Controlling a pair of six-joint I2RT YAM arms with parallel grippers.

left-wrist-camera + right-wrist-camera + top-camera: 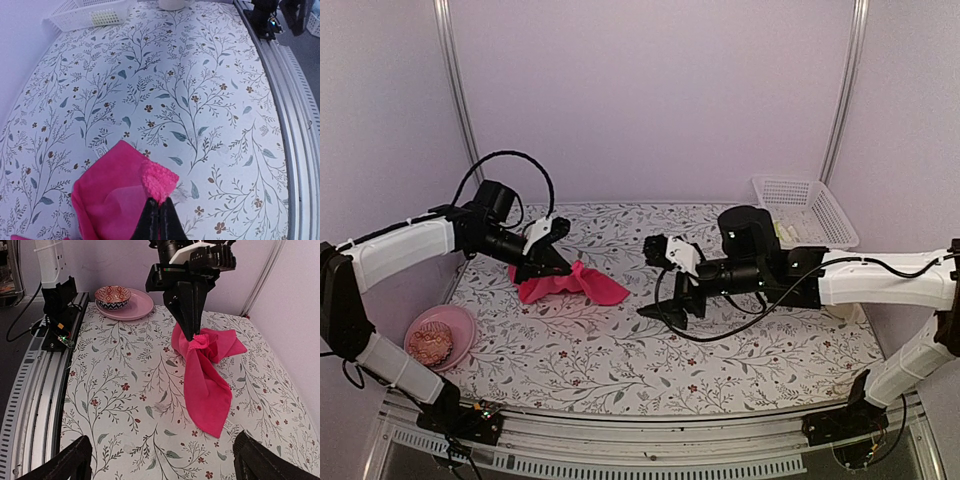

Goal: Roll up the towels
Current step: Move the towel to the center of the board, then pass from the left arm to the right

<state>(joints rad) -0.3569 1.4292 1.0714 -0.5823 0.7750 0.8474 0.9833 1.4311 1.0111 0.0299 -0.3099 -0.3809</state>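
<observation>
Top external view, left to right: a pink plate (463,322) carrying a patterned bowl (430,343) sits at lower left. Next comes the left gripper (558,266), its jaws pinched together on a bunched corner of the pink towel (582,286), which lies left of centre on the floral tablecloth (620,350). The right gripper (672,308) hangs at centre, jaws spread wide and holding nothing. A white basket (820,205) stands at upper right. Only the left wrist view shows the fold clamped between the fingers (150,225) at the bottom edge. The right wrist view shows the towel draping from that pinch, one long tail running toward lower right.
</observation>
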